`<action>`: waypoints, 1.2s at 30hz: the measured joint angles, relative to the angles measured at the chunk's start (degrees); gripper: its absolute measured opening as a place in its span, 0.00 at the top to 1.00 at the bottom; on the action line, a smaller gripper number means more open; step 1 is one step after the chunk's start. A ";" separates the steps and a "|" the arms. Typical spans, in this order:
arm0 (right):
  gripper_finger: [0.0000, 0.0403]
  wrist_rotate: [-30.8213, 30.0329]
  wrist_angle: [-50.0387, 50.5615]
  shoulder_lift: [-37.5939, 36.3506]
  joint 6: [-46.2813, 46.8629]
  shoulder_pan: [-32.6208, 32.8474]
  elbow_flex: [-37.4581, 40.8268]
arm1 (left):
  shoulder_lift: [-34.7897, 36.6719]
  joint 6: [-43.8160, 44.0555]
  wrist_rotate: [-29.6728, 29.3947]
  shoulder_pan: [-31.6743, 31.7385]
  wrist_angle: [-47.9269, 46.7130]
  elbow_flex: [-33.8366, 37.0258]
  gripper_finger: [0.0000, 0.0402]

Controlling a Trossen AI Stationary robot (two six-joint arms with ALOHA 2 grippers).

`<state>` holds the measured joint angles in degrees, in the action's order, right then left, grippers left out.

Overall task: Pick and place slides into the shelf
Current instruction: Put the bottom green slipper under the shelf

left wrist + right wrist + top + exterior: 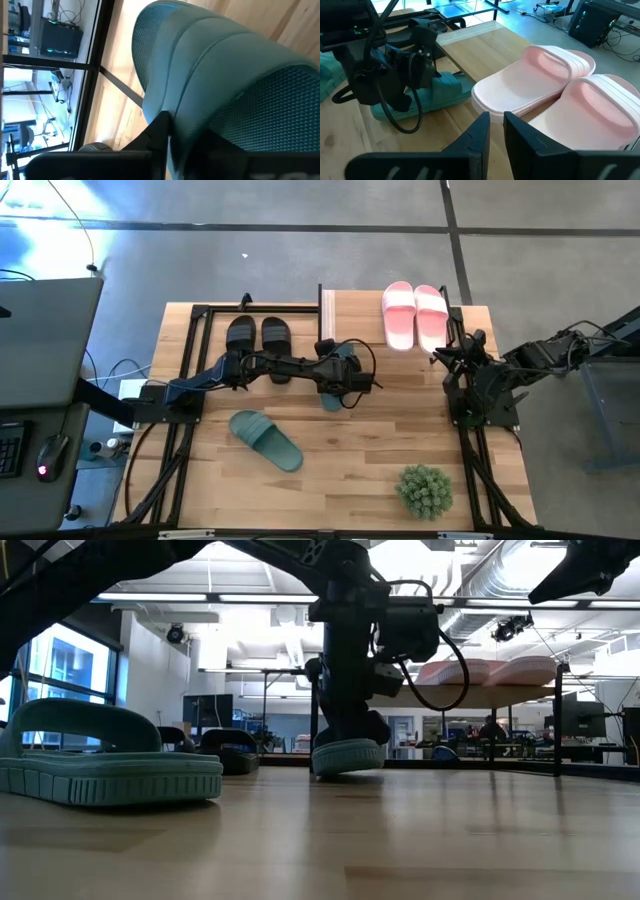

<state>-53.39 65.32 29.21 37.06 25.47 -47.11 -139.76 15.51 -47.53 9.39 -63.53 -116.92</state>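
A pale pink pair of slides (415, 315) lies on the shelf's top board (350, 305) at the far side. A black pair (258, 335) rests sole-down on the table to the shelf's left. One dark green slide (265, 440) lies sole-down near the table's middle. My left gripper (338, 375) is shut on the other green slide (331, 400), just in front of the shelf. My right gripper (496, 127) hangs at the table's right edge beside the shelf, fingers nearly together with nothing between them. My left gripper holds the green slide by its wide strap (175, 115), coming at it slanting down from the table's left. One finger (159, 131) shows against the strap's edge; the strap hides the other. The slide (348, 756) sits slightly tilted, sole at the tabletop; I cannot tell whether it touches the table.
A round green spiky plant (424, 490) stands near the front right corner. Black frame rails (190, 360) run along the table's left and right sides. Bare tabletop lies between the loose green slide and the plant.
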 joint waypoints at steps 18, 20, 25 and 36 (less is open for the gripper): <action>0.88 0.02 0.00 0.00 0.00 0.01 0.00 | 0.17 -1.73 5.85 -0.11 -0.87 -1.08 0.57; 0.88 0.02 0.00 0.00 0.00 0.00 0.00 | 0.17 -1.63 7.79 -0.11 -2.51 -2.89 0.55; 0.88 0.09 0.00 0.00 0.00 0.02 0.00 | 0.35 -1.35 14.73 -0.13 -5.86 -7.18 0.51; 0.88 0.31 0.00 0.00 0.00 0.00 0.00 | 0.37 1.30 20.80 -3.34 -16.47 -13.67 0.53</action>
<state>-53.08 65.32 29.21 37.06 25.47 -47.11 -139.39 16.81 -26.73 6.05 -80.00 -130.60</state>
